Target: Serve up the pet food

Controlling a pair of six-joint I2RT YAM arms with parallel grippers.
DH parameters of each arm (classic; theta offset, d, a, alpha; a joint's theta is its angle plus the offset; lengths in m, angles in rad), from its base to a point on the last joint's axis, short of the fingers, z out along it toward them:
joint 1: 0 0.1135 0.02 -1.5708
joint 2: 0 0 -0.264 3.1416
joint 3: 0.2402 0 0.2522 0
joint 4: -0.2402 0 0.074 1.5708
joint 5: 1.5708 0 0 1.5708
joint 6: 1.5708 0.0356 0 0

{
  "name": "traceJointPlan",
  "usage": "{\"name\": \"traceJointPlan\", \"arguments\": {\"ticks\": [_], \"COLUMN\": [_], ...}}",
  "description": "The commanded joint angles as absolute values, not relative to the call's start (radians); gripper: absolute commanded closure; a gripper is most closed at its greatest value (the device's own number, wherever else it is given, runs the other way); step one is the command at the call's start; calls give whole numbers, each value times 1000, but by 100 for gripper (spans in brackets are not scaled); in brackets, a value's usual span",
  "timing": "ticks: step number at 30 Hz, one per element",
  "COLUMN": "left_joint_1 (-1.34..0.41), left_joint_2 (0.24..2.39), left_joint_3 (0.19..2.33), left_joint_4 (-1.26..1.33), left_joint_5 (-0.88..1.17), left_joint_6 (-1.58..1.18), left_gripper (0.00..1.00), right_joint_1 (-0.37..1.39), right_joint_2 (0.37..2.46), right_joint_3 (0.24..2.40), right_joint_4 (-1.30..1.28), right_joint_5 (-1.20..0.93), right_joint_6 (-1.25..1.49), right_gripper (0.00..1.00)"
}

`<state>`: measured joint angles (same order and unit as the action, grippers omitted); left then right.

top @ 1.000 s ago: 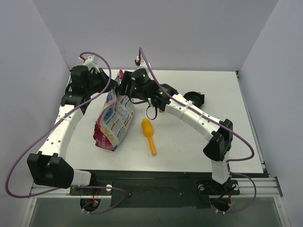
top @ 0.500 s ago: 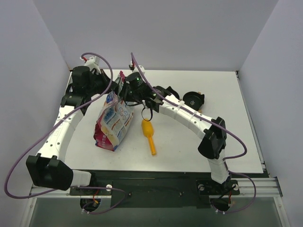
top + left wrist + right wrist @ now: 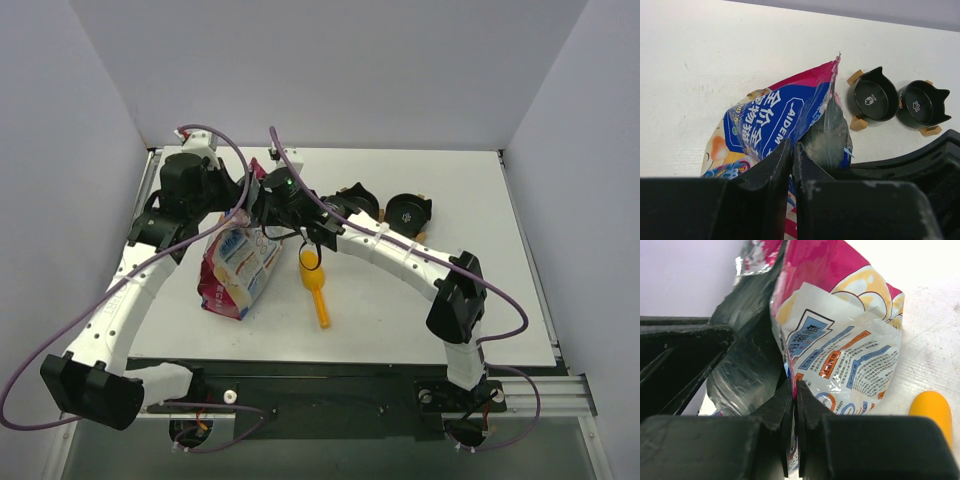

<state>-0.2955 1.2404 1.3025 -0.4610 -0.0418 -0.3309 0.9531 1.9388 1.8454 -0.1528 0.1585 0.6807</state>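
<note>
The pet food bag point(image 3: 240, 265) stands leaning at the table's left, white-and-blue printed back toward the scoop; no pellets show. Both grippers meet at its torn top. My left gripper point(image 3: 791, 146) is slightly open at the edge of the blue, colourful front point(image 3: 772, 117), with the silver lining point(image 3: 832, 135) showing beside it. My right gripper point(image 3: 794, 386) is shut on the magenta edge of the printed back point(image 3: 850, 340). From above, the left gripper point(image 3: 246, 193) and right gripper point(image 3: 262, 210) sit close together over the bag's mouth.
A yellow-orange scoop point(image 3: 316, 288) lies just right of the bag, its bowl end under the right forearm. Two black bowls with ear-shaped rims point(image 3: 358, 200) point(image 3: 410, 210) stand at the back, right of the grippers. The back wall is close behind.
My right gripper moved down onto the bag's top and closed on its edge. The left arm shifted toward the front, still at the bag's mouth. The scoop has not moved.
</note>
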Motion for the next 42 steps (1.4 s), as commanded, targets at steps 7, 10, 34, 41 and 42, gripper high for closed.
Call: {"name": "traceJointPlan", "arguments": {"ticks": [7, 10, 34, 41, 42], "left_joint_1": [-359, -380, -379, -373, -373], "left_joint_2": [1210, 1235, 1273, 1309, 1299], "left_joint_3": [1312, 1362, 1528, 1605, 1594], "left_joint_4": [-511, -572, -663, -741, -739], "left_joint_5": [-225, -256, -488, -416, -416], "left_joint_6": [-311, -290, -276, -268, -291], "left_gripper": [80, 77, 100, 96, 84], "right_joint_1": [956, 959, 943, 943, 945], "right_joint_2": [1868, 1868, 1822, 1816, 1809], "right_joint_3": [1893, 1891, 1980, 1950, 1941], "right_joint_4": [-120, -124, -419, -341, -319], "right_joint_5": [201, 216, 414, 302, 289], "right_joint_6": [712, 715, 686, 632, 634], "right_gripper": [100, 100, 100, 100, 100]}}
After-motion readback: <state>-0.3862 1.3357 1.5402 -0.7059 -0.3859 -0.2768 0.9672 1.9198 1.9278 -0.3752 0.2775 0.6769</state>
